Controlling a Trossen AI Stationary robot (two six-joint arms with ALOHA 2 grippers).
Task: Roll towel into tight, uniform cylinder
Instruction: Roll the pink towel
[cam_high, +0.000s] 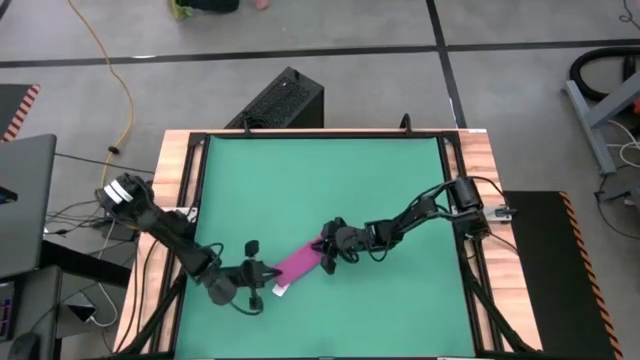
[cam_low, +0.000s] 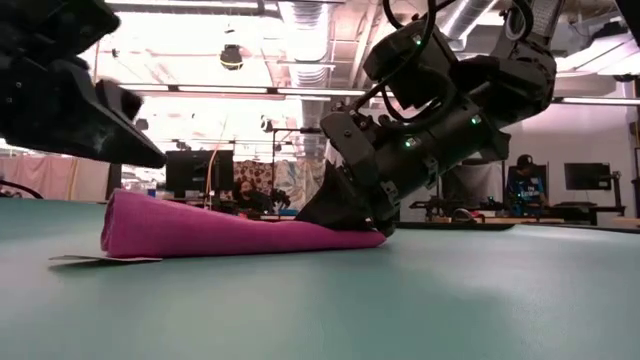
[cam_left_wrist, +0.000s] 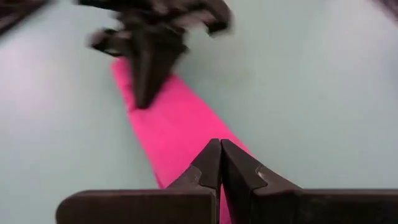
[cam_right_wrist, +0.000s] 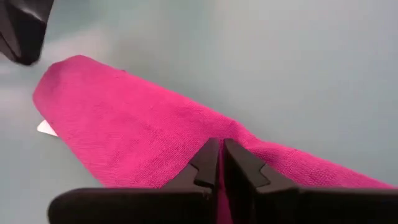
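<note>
Left gripper (cam_high: 262, 270): nearest the table's front edge, at the towel's near end; its wrist view shows the 2 fingers pressed together with pink cloth just past the tips, so it looks pinched shut at that end, though whether cloth is actually caught between the tips cannot be told.

Tag (cam_high: 281, 291): small white tab poking out from under the towel's near end, flat on the mat.

Towel (cam_high: 297, 262): lies low on the green mat (cam_high: 330, 190) toward the front, running diagonally between the 2 grippers; already gathered into 1 long narrow band.

Towel shape, table-level view: the towel (cam_low: 215, 236) is rounded and thick at 1 end, tapering flat toward the other, so not yet an even cylinder.

Right gripper (cam_high: 325, 258): at the towel's far end, tips down on the cloth; its wrist view shows the fingers closed together on a raised ridge of pink fabric.

Done so far: cloth appears folded or loosely rolled lengthwise into a strip.

Left to do: judged from the taper, tightening and evening the roll remain; roughly midway.

Beyond the mat: wooden table rim (cam_high: 180, 170), then floor.
</note>
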